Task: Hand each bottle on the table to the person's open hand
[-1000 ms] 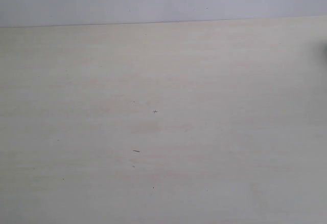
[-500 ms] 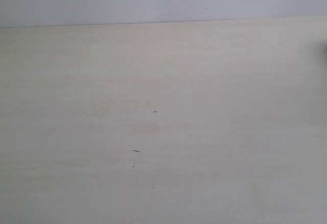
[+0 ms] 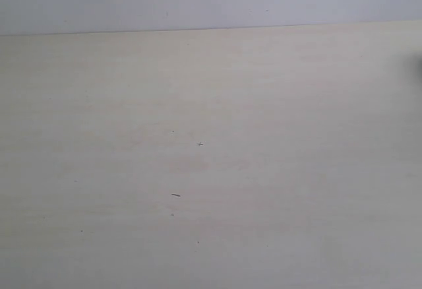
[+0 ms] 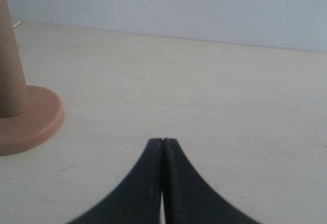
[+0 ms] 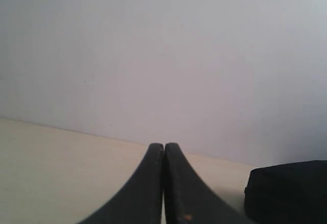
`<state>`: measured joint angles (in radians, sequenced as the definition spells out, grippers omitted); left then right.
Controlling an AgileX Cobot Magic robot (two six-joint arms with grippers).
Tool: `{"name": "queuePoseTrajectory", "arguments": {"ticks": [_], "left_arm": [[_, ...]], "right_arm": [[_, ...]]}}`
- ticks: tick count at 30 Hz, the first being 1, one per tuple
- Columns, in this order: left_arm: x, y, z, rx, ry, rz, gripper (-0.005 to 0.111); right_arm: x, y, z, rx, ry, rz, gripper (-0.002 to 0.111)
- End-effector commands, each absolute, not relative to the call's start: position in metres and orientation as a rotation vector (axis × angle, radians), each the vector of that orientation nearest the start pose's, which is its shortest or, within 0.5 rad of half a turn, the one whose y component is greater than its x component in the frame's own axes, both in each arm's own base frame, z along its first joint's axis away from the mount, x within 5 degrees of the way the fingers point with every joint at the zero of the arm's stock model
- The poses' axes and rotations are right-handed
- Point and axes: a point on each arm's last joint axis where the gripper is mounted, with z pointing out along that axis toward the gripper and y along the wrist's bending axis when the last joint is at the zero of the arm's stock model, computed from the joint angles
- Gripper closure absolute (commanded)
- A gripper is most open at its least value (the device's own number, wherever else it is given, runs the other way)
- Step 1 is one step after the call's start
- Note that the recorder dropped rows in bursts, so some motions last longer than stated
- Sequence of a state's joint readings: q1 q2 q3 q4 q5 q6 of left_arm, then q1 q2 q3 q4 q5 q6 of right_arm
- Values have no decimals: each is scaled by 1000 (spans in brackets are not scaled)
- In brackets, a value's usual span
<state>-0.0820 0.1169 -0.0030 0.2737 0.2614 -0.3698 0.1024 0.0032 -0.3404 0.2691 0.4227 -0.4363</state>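
Note:
No bottle and no person's hand shows in any view. The table [image 3: 264,170] is a pale beige wood-grain top with a few tiny dark specks, and it fills the exterior view up to a grey wall. Neither arm appears in that view. In the left wrist view my left gripper [image 4: 162,141] hovers low over the table [image 4: 214,91], its black fingers pressed together with nothing between them. My right gripper [image 5: 164,146] is likewise shut and empty, pointing along the table [image 5: 61,162] toward the wall.
A tan post on a round base [image 4: 23,116] stands on the table close beside my left gripper. A black block [image 5: 288,191] sits near my right gripper. A small dark shape [image 3: 420,68] touches the exterior view's right edge.

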Motion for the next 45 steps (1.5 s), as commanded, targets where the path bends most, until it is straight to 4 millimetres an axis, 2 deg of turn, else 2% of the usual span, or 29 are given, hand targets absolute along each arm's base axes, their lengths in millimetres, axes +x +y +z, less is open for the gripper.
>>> {"name": "queuePoseTrajectory", "arguments": {"ticks": [1, 5, 8, 14, 18, 23, 45], "left_arm": [[63, 1, 184, -72, 1845, -67, 107], [63, 1, 184, -72, 1845, -67, 107], [63, 1, 184, -71, 1845, -65, 107], [63, 1, 184, -71, 1845, -65, 107], [63, 1, 184, -71, 1845, -65, 107], [63, 1, 184, -71, 1845, -65, 107], [63, 1, 184, -71, 1845, -65, 107]], "right_arm": [[32, 11, 276, -284, 1529, 3, 108], [40, 6, 255, -193, 1611, 1, 108], [45, 1, 237, -61, 1662, 25, 108], [54, 1, 201, -59, 1719, 27, 108], [55, 2, 189, -58, 1755, 30, 108], [54, 1, 185, -109, 1788, -23, 108], [55, 1, 186, -104, 1777, -14, 108]]}}
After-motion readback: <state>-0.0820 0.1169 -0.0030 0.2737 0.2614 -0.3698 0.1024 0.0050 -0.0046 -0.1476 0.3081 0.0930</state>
